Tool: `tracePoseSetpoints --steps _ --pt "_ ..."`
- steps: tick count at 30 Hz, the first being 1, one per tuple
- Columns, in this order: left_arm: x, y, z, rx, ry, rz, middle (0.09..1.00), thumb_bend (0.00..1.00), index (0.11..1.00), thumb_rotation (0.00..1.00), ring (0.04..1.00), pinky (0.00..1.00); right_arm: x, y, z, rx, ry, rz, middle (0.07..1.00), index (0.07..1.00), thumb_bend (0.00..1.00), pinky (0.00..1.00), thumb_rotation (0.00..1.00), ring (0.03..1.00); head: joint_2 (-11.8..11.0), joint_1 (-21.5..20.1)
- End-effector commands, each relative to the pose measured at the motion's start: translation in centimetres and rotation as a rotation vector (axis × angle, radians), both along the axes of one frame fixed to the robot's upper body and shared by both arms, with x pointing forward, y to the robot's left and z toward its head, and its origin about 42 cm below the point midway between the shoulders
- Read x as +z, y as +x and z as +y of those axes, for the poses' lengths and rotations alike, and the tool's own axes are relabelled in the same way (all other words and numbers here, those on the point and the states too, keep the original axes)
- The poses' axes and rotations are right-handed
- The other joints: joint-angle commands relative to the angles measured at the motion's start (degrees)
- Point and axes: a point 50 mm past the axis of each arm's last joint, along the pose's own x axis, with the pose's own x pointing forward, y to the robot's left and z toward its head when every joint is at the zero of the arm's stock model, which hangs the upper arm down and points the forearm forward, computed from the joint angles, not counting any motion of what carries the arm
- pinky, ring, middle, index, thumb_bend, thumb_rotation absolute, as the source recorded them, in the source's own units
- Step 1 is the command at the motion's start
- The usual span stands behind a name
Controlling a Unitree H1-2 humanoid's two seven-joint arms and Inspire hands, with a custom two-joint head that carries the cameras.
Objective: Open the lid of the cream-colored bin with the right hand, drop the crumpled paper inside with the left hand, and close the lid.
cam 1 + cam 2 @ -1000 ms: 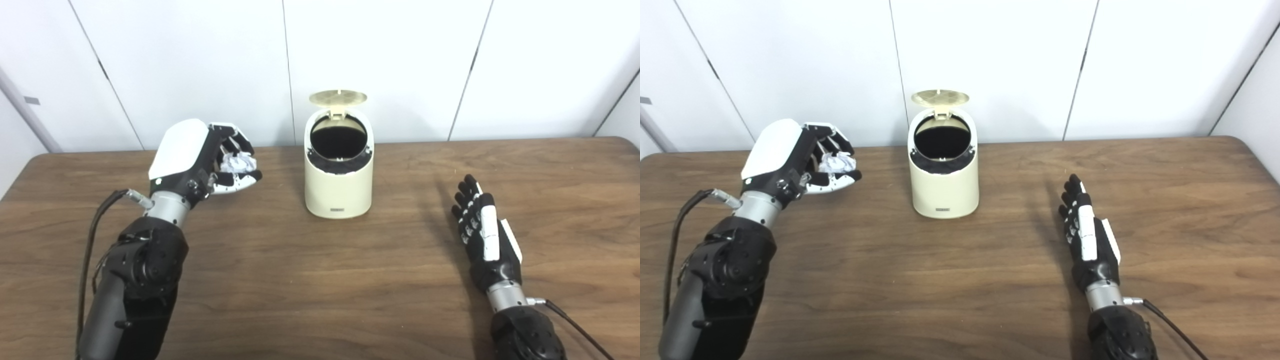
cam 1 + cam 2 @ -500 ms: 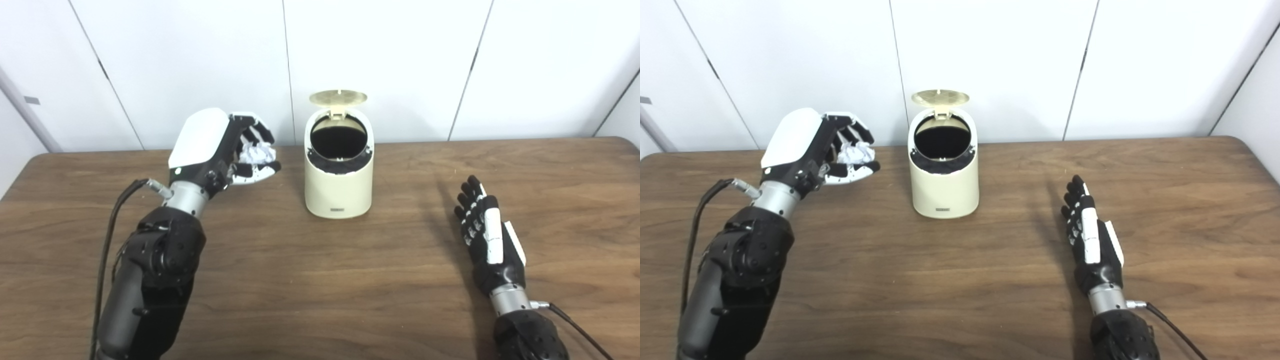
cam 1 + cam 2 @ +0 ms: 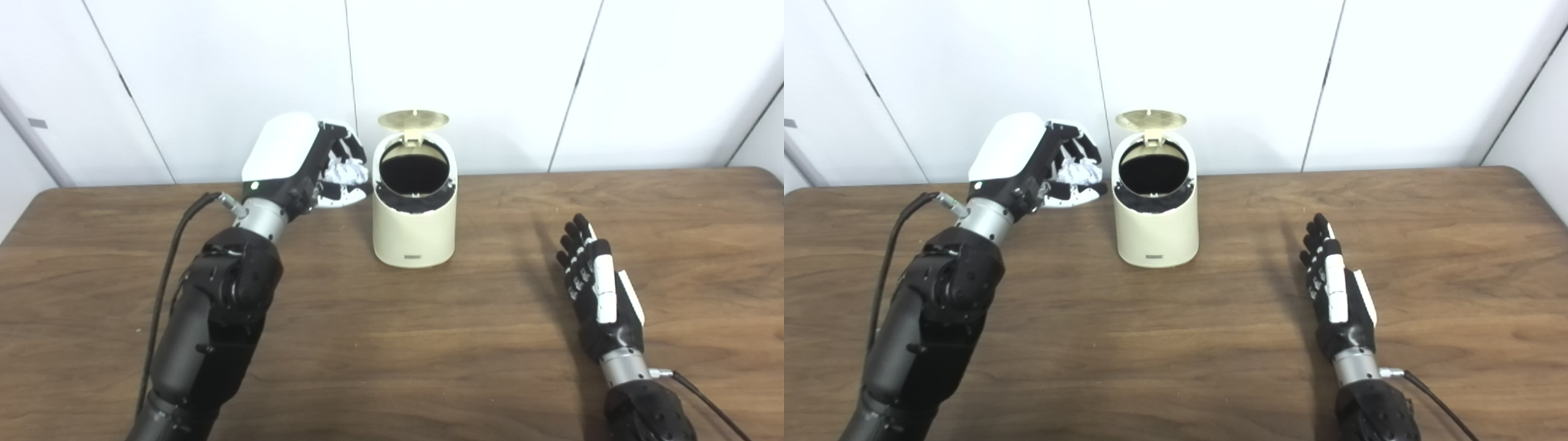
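We are cupping the crumpled paper (image 3: 343, 172) in our left robot hand (image 3: 309, 165), just beside the open cream-colored bin (image 3: 415, 226) near the surface's far edge. It looks light and soft, needing only gentle enclosure. Our right robot hand (image 3: 597, 288) is resting released.

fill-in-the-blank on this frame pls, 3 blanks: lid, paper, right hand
1. The lid of the cream-colored bin stands ____.
2. The crumpled paper is held in the ____ hand.
3. The right hand lies on the table with its fingers apart, holding ____.

Missing words: open; left; nothing
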Motion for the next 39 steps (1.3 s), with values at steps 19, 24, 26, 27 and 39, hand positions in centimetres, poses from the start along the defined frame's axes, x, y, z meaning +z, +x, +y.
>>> tracePoseSetpoints --steps 19,24,26,27,39 --pt "2.8 3.1 -3.8 -0.042 -0.030 -0.088 0.499 0.47 0.517 0.00 0.403 0.30 -2.1 -1.1 0.3 -0.007 0.021 0.026 1.000 0.993 0.55 1.00 1.00 1.000 -0.61 -0.59" --pt "2.8 3.8 -4.8 -0.041 -0.039 -0.079 0.496 0.47 0.519 0.00 0.403 0.30 -2.2 -1.2 0.5 -0.015 0.016 0.026 0.992 0.987 0.56 1.00 1.00 1.000 -0.72 -0.46" --pt "2.6 4.0 -5.2 -0.039 -0.048 -0.072 0.498 0.47 0.517 0.00 0.403 0.30 -2.2 -1.2 0.5 -0.017 0.015 0.029 0.994 0.992 0.55 1.00 1.00 1.000 -0.75 -0.35" --pt "2.6 4.1 -5.4 -0.040 -0.050 -0.071 0.502 0.47 0.518 0.00 0.402 0.30 -2.3 -1.2 0.4 -0.017 0.015 0.031 0.995 0.995 0.55 1.00 1.00 1.000 -0.79 -0.31" --pt "1.8 4.7 -8.1 -0.012 -0.080 -0.078 0.527 0.47 0.505 0.00 0.409 0.30 -2.7 -1.2 0.5 -0.028 0.024 0.044 0.989 0.997 0.56 1.00 1.00 1.000 -0.85 -0.64"
